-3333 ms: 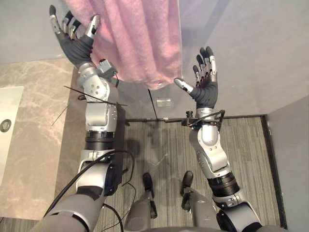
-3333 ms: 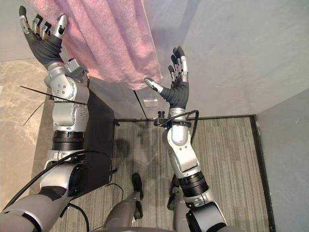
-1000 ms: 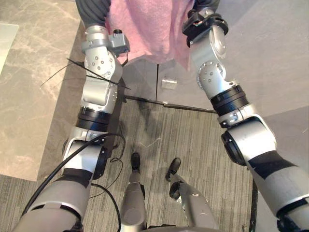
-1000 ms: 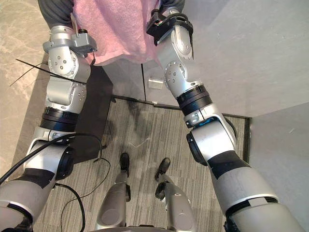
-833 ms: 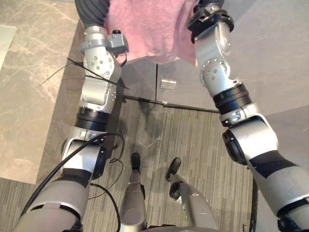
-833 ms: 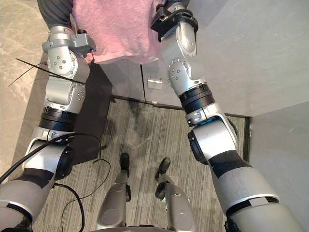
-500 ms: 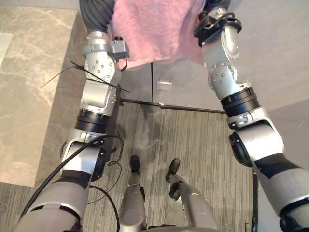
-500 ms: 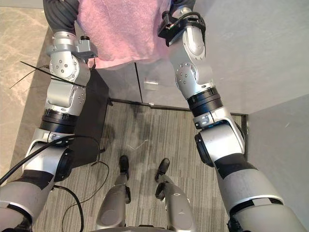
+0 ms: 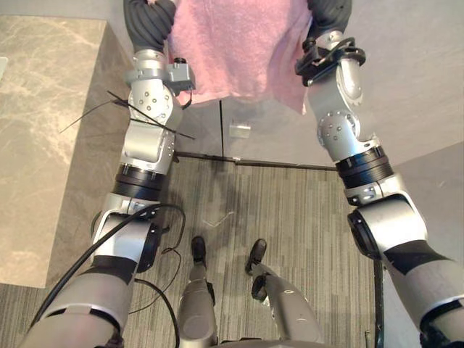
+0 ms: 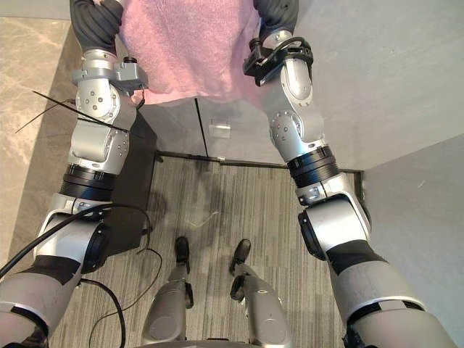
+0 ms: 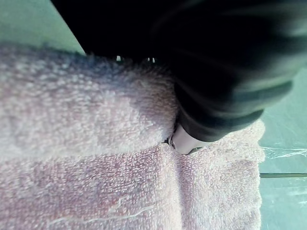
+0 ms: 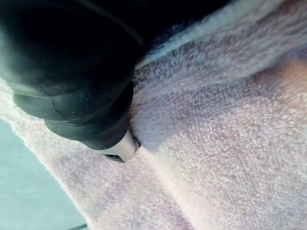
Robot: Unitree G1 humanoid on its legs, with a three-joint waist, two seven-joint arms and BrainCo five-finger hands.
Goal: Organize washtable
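Note:
A pink towel (image 9: 239, 43) hangs spread in front of a grey wall, its lower edge free. My left hand (image 9: 148, 18) is at its left side edge and my right hand (image 9: 330, 11) at its right side edge, with their dark covers at the view's top. In the left wrist view, a silver fingertip (image 11: 187, 142) is pressed into a fold of the towel (image 11: 96, 167). The right wrist view has a fingertip (image 12: 120, 148) dug into the towel (image 12: 216, 143) in the same way. Both hands are shut on the cloth.
A marble countertop (image 9: 43, 109) runs along the left, with a dark cabinet side (image 10: 141, 188) below it. A small clear bracket (image 9: 238, 130) sits on the wall under the towel. A dark rail (image 9: 275, 164) lines the wall's foot above striped carpet (image 9: 297, 217).
Seconds ago both hands were open beside the hanging towel; now they grip its side edges. Over the last second the view shifted and my right forearm swung a little to the right.

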